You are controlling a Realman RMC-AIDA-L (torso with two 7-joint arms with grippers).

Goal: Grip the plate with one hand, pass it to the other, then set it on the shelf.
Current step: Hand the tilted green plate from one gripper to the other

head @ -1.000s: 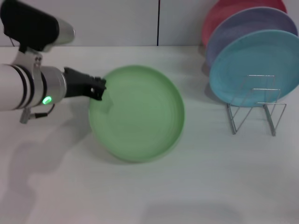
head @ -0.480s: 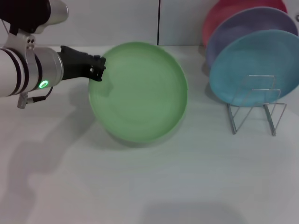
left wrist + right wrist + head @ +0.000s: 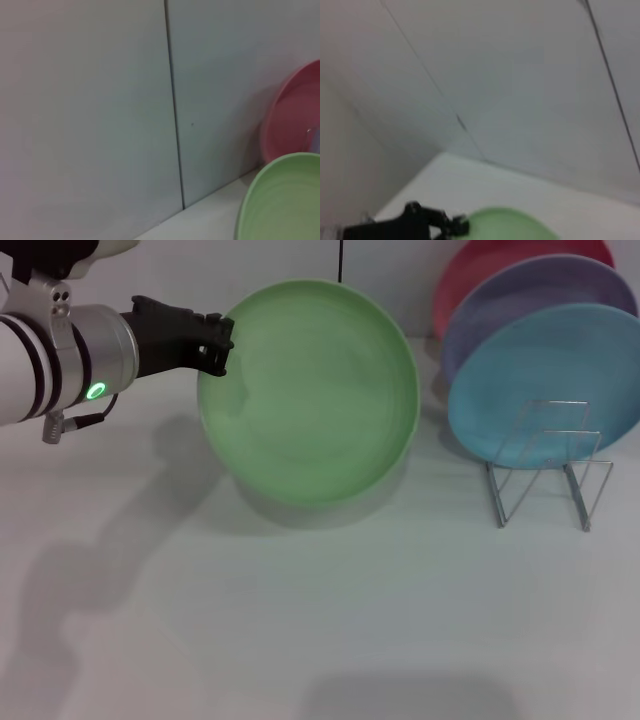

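— Lifting now, is it? Where's your plate?

— Up off the bench and tilted toward you. A second ago it lay low and nearly flat; your left gripper has raised it by its left rim, jaws clamped on the edge. So the grasp is done, and I'd judge the handover comes next.

— And the right gripper?

— Not in the head view. Its own camera only shows the left gripper and the plate's green edge from afar, so you can't tell its jaws.

— The shelf?

— Thin silver wire, angular loops, standing to your right with a blue plate, a lavender plate and a pink plate leaning in it. Your plate is round, shallow, matte green with a low rim.
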